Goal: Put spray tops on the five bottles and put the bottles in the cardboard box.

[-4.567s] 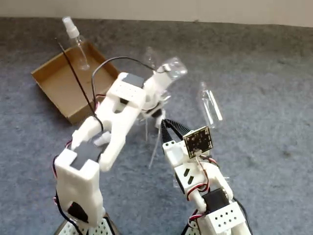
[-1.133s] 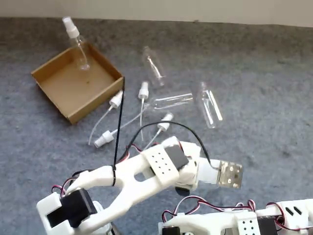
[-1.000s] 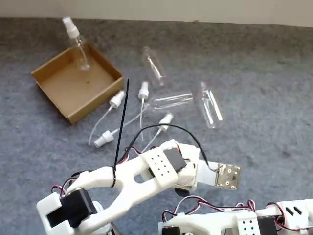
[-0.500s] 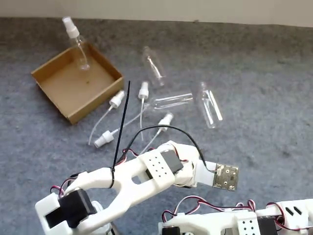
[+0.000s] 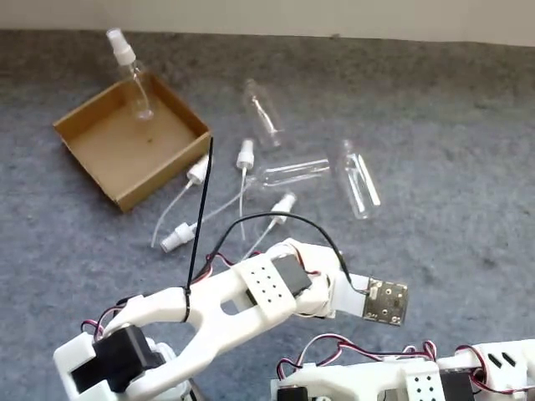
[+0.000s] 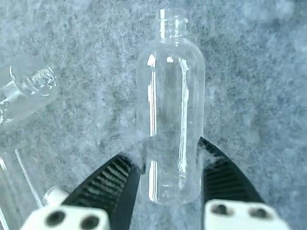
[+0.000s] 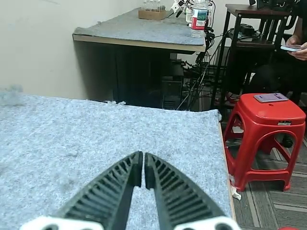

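Bottle-pickup step: left gripper (image 6: 167,153) partly open, capless clear bottle (image 6: 170,96) lined up between its jaws, next needs closing on it; right gripper (image 7: 143,155) pinched together, empty.

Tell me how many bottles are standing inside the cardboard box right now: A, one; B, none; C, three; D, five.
A: a single capped bottle stands upright in one corner of the cardboard box.

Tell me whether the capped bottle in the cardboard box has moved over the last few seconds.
No. The bottle stands at the same far corner of the cardboard box as before.
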